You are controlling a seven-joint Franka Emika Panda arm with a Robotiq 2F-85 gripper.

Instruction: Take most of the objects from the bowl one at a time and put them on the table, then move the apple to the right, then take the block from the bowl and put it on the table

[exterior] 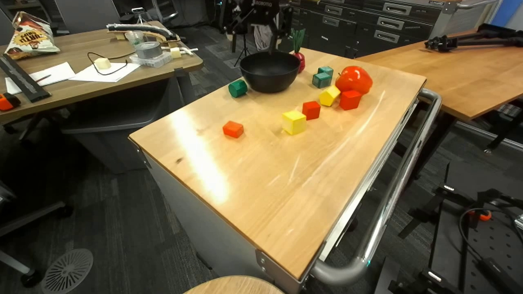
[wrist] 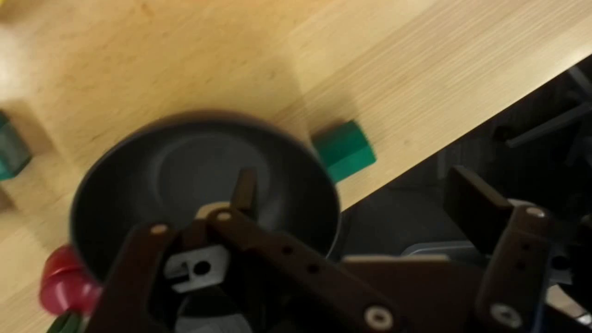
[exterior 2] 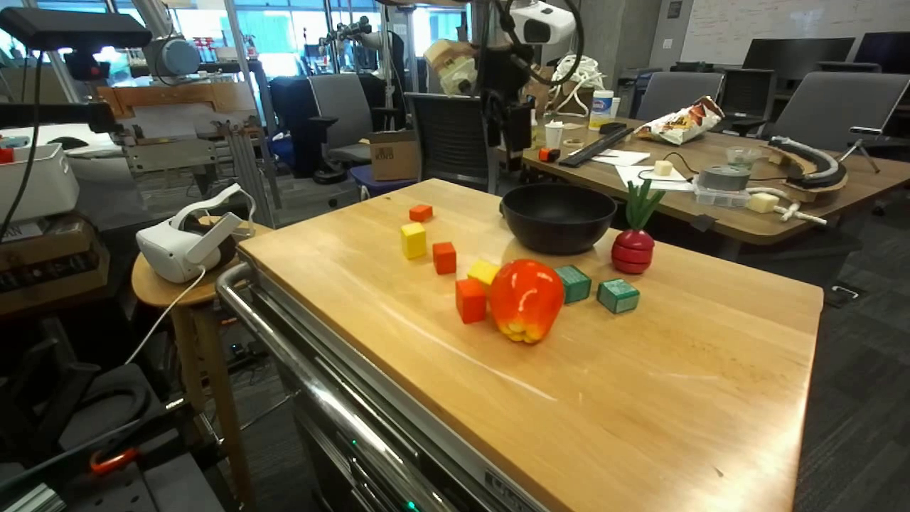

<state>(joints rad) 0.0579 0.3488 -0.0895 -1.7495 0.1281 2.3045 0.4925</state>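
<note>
Fingers (wrist: 476,210) wide, nothing between, one over bowl (exterior: 269,75). Green block (wrist: 347,150) just beside bowl; apple (exterior: 354,80) farther from bowl. I see no block inside; likely reach: move over bowl, lower into it.

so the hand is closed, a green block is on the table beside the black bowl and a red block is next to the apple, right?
The hand isn't closed but open: the wrist view shows its fingers wide apart. The rest stands: a green block on the table beside the black bowl, a red block next to the apple.
</note>
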